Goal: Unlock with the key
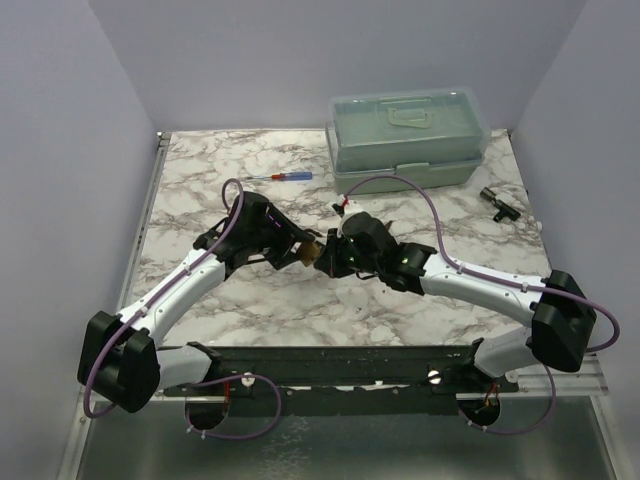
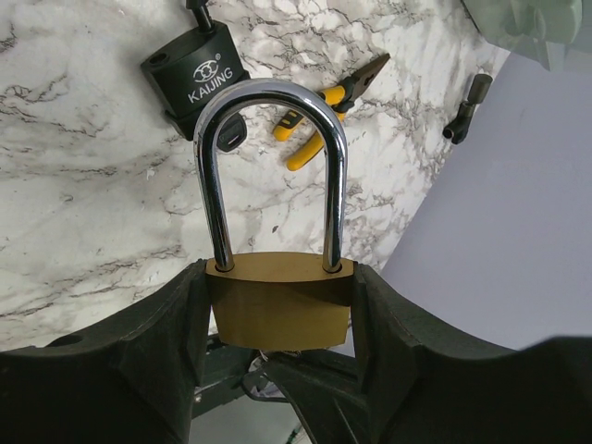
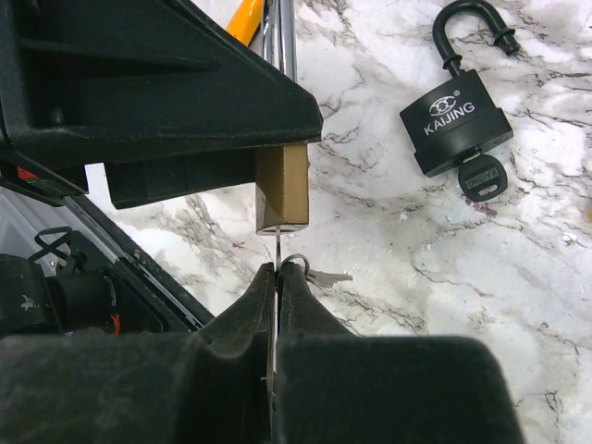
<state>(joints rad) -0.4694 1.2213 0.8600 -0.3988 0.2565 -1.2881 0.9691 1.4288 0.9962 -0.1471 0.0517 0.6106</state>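
White "KAIJING" lettering and logo on the black padlock (image 3: 455, 122)

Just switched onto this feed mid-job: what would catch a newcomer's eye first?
The brass padlock, shackle shut, clamped in the left end effector at table centre. Against its underside, the right end effector pinches the key, blade touching the lock. A black padlock lies open on the marble table nearby.

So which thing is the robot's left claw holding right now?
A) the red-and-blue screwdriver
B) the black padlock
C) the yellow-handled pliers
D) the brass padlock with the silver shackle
D: the left claw grips the brass padlock by its body, while the black padlock and the pliers lie on the table.
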